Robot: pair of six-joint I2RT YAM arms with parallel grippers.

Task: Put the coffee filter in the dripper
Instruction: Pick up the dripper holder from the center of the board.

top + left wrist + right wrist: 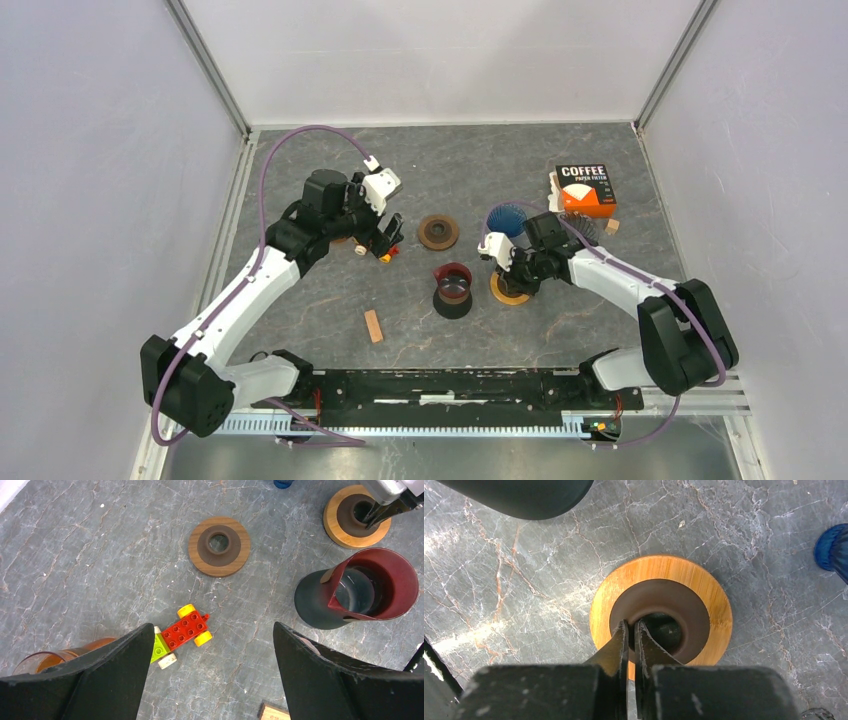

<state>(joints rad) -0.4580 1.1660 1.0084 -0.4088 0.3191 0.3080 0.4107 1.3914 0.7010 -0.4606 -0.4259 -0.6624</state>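
The dripper (704, 592), a brown cone in a light wooden ring, lies flat on the table (510, 292). My right gripper (631, 623) is shut on the inner edge of its hole, one finger on the brown surface and one inside; the left wrist view shows the same (356, 515). Coffee filters are in the orange box (585, 190) at the back right, with white paper showing at its left edge. My left gripper (212, 627) hangs open over the toy brick car, holding nothing.
A second wood-and-brown ring (438, 232) lies mid-table. A red and black vessel (453, 290) stands beside the dripper. A blue ribbed cup (510, 218), a toy brick car (182, 632), an amber cup (60, 657) and a wooden block (373, 325) are nearby.
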